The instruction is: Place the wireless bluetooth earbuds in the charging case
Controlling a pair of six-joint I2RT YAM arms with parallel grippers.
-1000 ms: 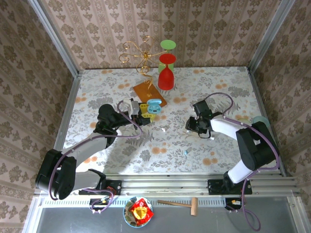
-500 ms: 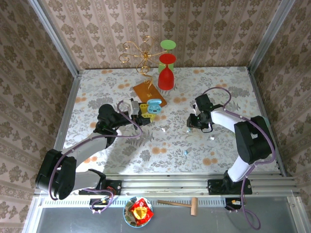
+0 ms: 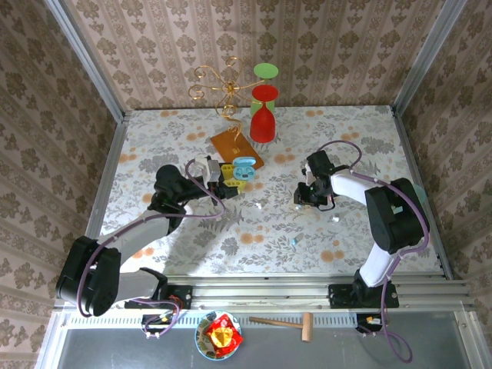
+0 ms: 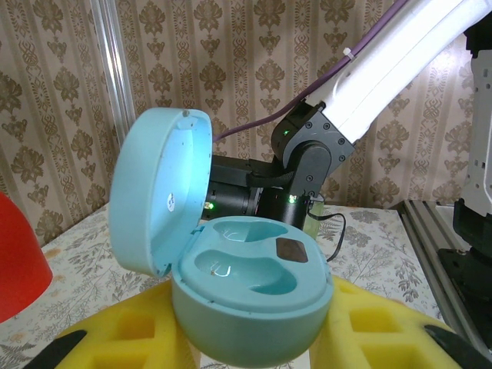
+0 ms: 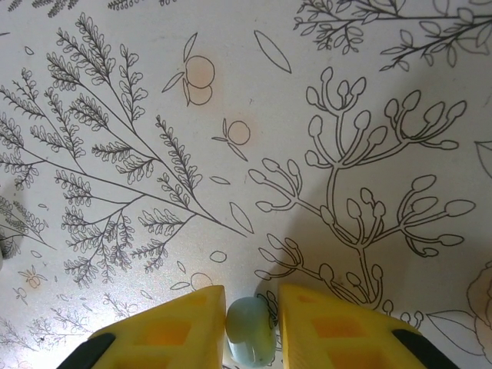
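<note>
Floral tabletop [image 5: 115, 254]; blue earbud [image 5: 247, 329] in right gripper [image 5: 251, 315]

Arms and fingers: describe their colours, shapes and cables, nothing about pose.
The left arm and right arm both have white links between bulky black joints. A thin purple cable loops along each arm. The fingers are yellow blocks with square recesses moulded into their faces.

Floral table [image 3: 192, 238] | on it: wooden board [image 3: 234, 147], red glass [image 3: 262, 127], blue earbud [image 3: 295, 241]
</note>
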